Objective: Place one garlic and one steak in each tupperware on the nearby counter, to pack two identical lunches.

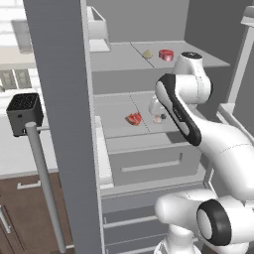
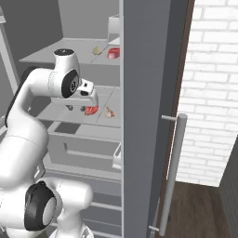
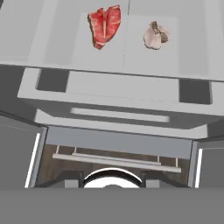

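You have the fridge open in front of you. Its grey door (image 1: pixel 62 124) stands at your left and the other door (image 2: pixel 144 116) at your right, so the way in is narrow. On the middle shelf (image 3: pixel 52 39) a steak (image 3: pixel 104 26) and a garlic (image 3: pixel 154 36) lie near each other but apart, with bare shelf around them. The upper shelf (image 1: pixel 198 59) closes the room above.

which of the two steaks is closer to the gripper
The steak on the lower fridge shelf, lying beside the whitish garlic right by the hand. The other steak sits on the upper shelf next to the tan garlic.
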